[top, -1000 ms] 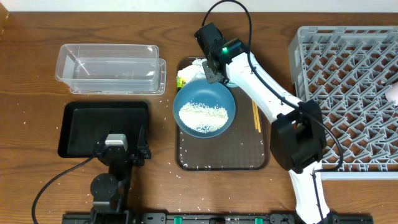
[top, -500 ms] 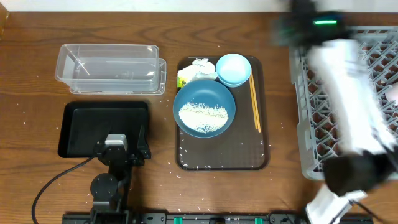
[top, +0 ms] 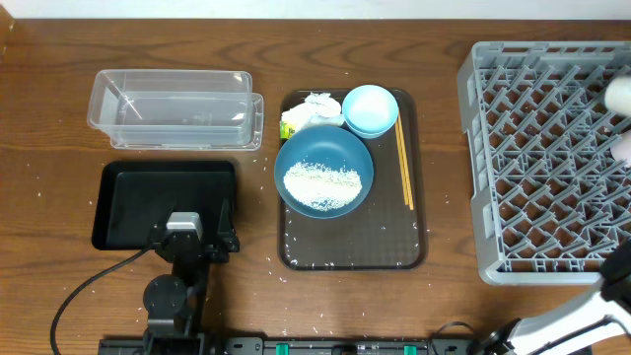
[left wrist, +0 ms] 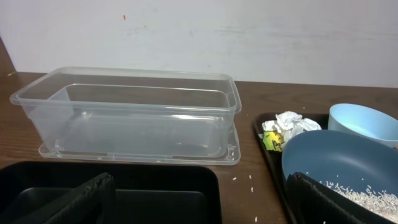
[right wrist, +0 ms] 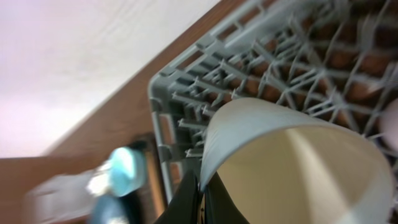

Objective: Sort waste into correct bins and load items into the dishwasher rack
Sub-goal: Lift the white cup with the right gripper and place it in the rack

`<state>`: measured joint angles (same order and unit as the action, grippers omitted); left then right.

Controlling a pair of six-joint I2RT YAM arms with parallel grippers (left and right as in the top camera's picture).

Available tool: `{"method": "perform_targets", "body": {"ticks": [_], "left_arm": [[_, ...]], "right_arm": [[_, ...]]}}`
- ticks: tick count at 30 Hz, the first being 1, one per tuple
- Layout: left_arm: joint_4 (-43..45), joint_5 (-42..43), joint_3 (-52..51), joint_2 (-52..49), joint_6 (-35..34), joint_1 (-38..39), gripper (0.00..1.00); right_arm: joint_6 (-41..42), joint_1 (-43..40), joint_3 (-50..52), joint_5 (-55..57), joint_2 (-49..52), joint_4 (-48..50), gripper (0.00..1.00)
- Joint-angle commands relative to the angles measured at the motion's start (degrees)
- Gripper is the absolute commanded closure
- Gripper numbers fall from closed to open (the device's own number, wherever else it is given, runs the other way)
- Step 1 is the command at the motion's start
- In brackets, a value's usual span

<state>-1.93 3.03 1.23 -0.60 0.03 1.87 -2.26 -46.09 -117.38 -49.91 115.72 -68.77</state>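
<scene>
Two bowls sit on the brown serving tray (top: 355, 247) at mid-table: a large dark-blue bowl (top: 335, 148) holding a heap of white rice (top: 320, 182), and, just beyond it to the right, a small light-blue bowl (top: 370, 108). A crumpled white tissue (top: 314, 106) lies in the tray's far left corner, touching the yellow-green wrapper (top: 288, 126), whose dark print is too small to read. One pair of wooden chopsticks (top: 403, 168) lies along the tray's right side. Two bins stand to the left: the clear plastic tub (top: 173, 77) farther off and the black tray (top: 138, 197) nearer, over which the left gripper (top: 190, 235) hovers with its fingers spread wide and nothing between them. The grey dishwasher rack (top: 532, 148) fills the right of the table (top: 49, 148). Over it, in the right wrist view, the right gripper (right wrist: 202, 183) is pinched tight on the rim of the white cup (right wrist: 298, 168), which is tilted above the pegs and blocks much of the rack from that camera. The pink cup (top: 623, 148) shows at the rack's right edge. Stray grains (top: 271, 261) dot the wood beside the brown tray.
</scene>
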Motion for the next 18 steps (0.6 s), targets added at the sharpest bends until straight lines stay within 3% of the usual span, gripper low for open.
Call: {"method": "perform_targets", "body": {"ticks": [1, 10, 18], "left_arm": [[-2.01, -0.66, -1.01, 0.26, 0.35, -0.35, 0.09], [-2.01, -0.66, -1.01, 0.26, 0.35, -0.35, 0.1], [-2.01, -0.66, -1.01, 0.26, 0.35, -0.35, 0.1]], "right_arm": [[-6.97, -4.28, 0.2, -19.28, 3.56, -1.42, 0.99], [-11.58, -5.64, 0.2, -30.51, 15.74, -2.91, 0.99], [-12.66, -4.44, 0.22, -23.89, 21.64, -3.04, 0.99]]}}
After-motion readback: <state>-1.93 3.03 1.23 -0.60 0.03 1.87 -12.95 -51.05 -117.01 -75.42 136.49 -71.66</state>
